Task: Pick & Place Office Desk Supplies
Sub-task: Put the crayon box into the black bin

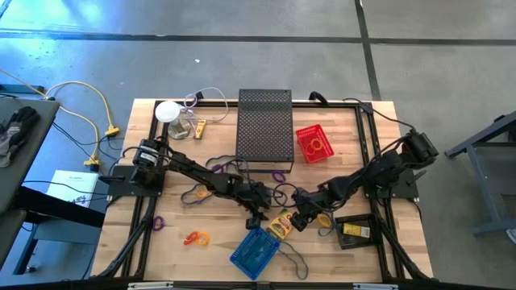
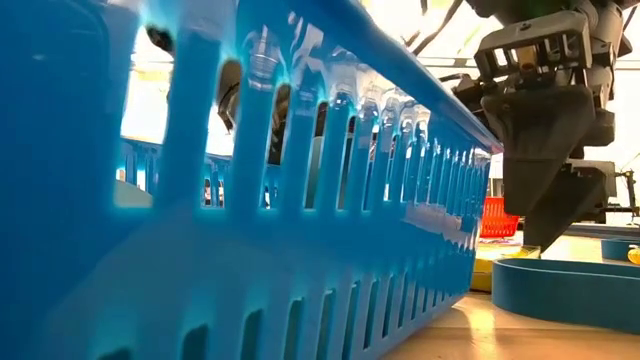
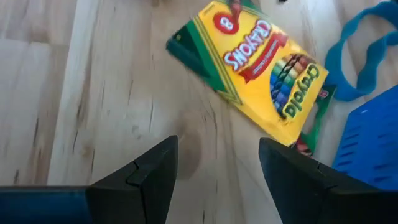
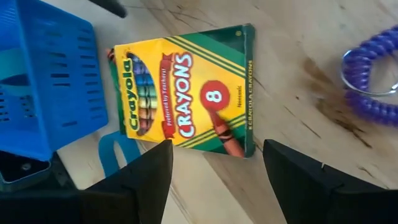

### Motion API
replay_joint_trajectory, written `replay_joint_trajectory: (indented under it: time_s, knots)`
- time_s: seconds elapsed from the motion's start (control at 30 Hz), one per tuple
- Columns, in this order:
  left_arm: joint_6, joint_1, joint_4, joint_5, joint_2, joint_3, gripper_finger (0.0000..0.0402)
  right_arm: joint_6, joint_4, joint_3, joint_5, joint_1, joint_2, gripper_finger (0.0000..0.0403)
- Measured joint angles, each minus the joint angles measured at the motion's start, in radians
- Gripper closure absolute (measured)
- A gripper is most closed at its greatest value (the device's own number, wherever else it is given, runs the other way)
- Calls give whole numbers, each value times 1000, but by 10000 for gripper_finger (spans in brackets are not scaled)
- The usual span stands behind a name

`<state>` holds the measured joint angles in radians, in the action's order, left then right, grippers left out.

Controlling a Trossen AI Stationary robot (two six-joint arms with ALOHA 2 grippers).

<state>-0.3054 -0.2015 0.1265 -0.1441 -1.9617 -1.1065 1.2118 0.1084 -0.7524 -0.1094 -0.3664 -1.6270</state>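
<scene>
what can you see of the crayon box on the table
The crayon box is a flat yellow and green cardboard pack printed "Crayola Crayons", with a red circle marked 8 and pictured crayons. It looks closed and lies flat, face up, on the wooden table, beside the blue basket, with a blue band at one edge. It sits between the two arms, just ahead of the open left tool and open right tool; neither touches it.
</scene>
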Motion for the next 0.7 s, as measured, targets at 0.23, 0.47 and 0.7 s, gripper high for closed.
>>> replay_joint_trajectory:
  time_s: [0.23,0.47,0.7]
  knots:
    - [0,3,22,-3,1,0,183,17,-15,0,-1,0,-17,165]
    - [5,3,68,-11,1,0,183,14,-20,0,6,0,-17,165]
    - [-70,34,120,-101,1,0,183,-4,-31,0,7,0,-17,165]
